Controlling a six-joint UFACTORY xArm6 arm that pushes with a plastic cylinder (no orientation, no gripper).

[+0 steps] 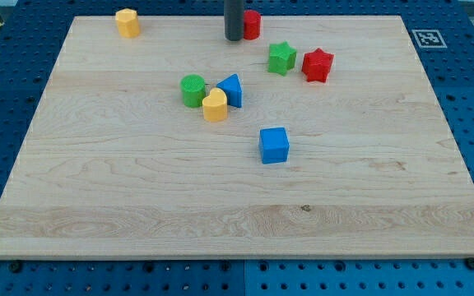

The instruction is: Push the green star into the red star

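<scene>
You have the wooden board filling the view. No claw here — only my tip, a bare rod end holding nothing, touching a red block at its 3 o'clock. The green star sits at my tip's 4 o'clock, close beside the red star at its 3 o'clock, a thin gap between. Toward 8 o'clock of the green star cluster a green cylinder, blue triangle and yellow block; a blue cube lies at 6, another yellow block far at 10.

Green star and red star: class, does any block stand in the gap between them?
Nothing visible does. The green star sits just to the view's left of the red star, with only bare board between. My tip is further left, near the top edge.
</scene>
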